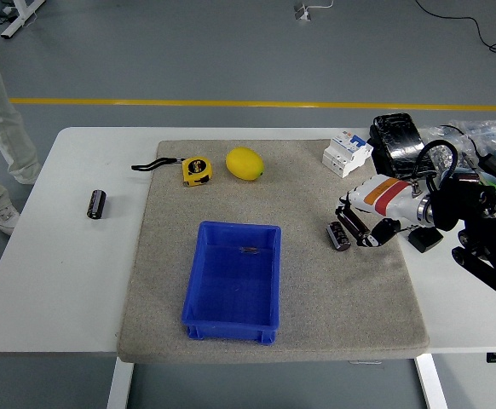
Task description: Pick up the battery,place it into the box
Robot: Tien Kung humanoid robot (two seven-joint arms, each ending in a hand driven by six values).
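Observation:
A dark cylindrical battery (338,236) lies on the grey mat (316,281), right of the blue box (233,279). A second dark battery (97,204) lies on the bare white table at the far left. My right hand (356,227), white with an orange stripe, reaches in from the right; its black fingers are closed on a third dark battery, just above and right of the near battery. The blue box is open-topped with a small dark item inside. My left hand is out of view.
A yellow tape measure (197,170) and a lemon (245,164) sit at the mat's back. A white breaker (348,152), a black pouch (399,141) and bagged parts (478,141) crowd the back right. A person's leg (1,111) stands at the far left.

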